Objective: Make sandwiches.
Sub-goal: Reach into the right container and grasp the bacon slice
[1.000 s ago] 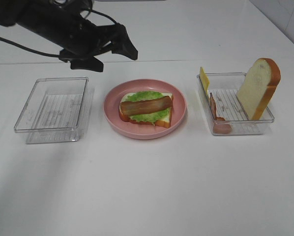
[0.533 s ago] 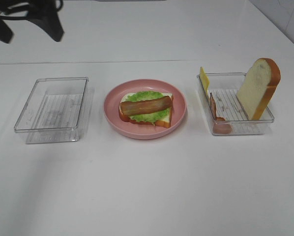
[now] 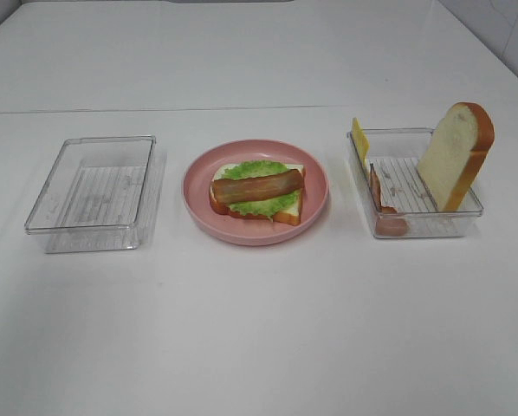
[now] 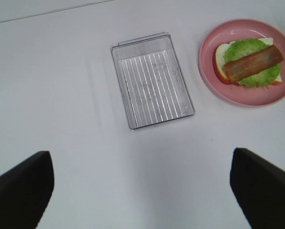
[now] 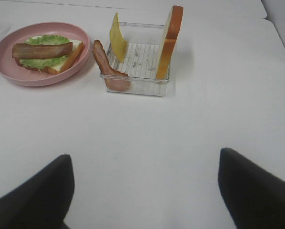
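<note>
Checking in: your left arm's backed out of the overhead shot | left hand (image 4: 142, 191) and right hand (image 5: 142, 191) both spread wide, empty | sandwich (image 3: 256, 198) open-faced on pink plate (image 3: 196, 195), middle of the counter (image 3: 259, 329), bacon (image 3: 257, 185) topmost | cheese (image 3: 360, 139) and bread slice (image 3: 454, 156) wait in right tray (image 3: 419, 230), probably your next grabs

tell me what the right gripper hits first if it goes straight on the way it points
Probably the bare table, since the right gripper tilts downward; further along that line stands the clear tray. Depth is unclear.
</note>
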